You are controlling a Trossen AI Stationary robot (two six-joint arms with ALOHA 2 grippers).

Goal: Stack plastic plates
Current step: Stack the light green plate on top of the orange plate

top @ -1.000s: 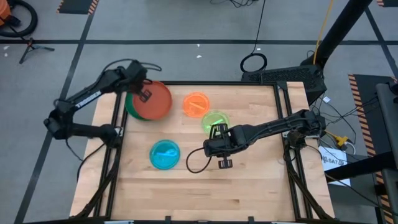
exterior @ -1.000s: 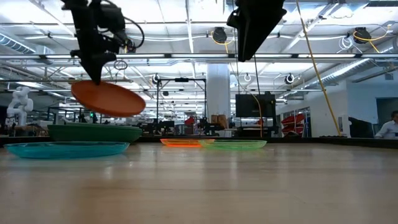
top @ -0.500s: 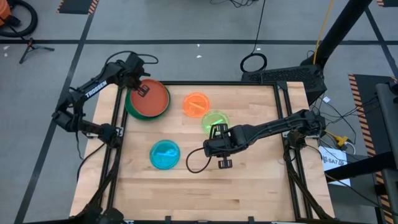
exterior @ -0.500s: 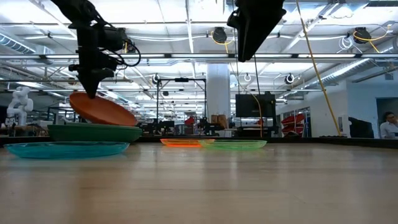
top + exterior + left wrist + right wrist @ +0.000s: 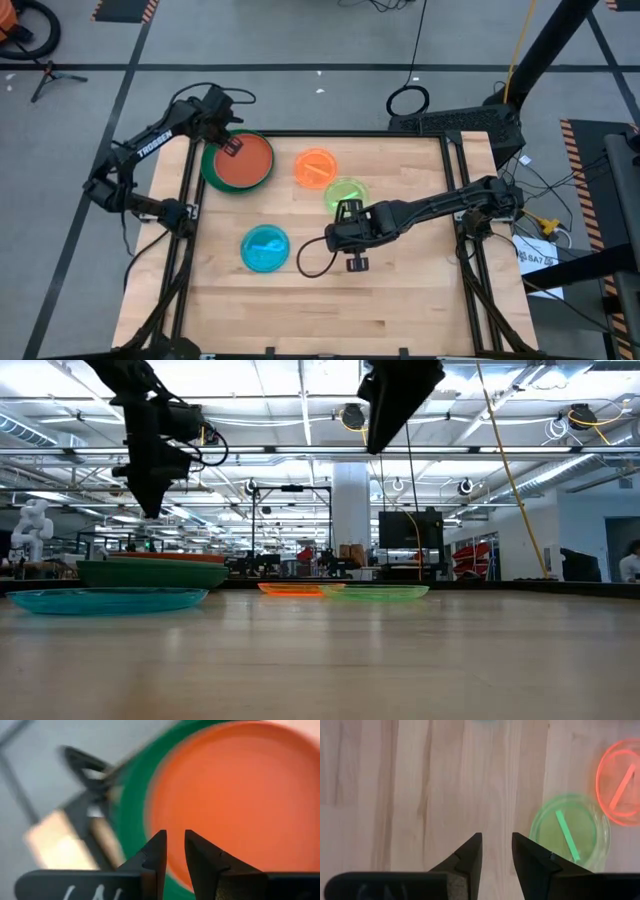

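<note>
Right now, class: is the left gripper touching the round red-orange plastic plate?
Apart. In the low view the left gripper hangs above the red-orange plate, with background showing between them.

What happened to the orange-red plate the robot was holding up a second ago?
The left pincer lowered the red-orange plate into the dark green plate, let go, and now hovers open above its rim. The right pincer shifted slightly. The cyan plate, orange plate and lime plate stayed put.

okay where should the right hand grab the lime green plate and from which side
Pinch the lime green plate by its thin rim, coming down from above. It lies flat, too wide to span. Its edge nearest the right hand looks bare; the far rim meets the orange plate.
</note>
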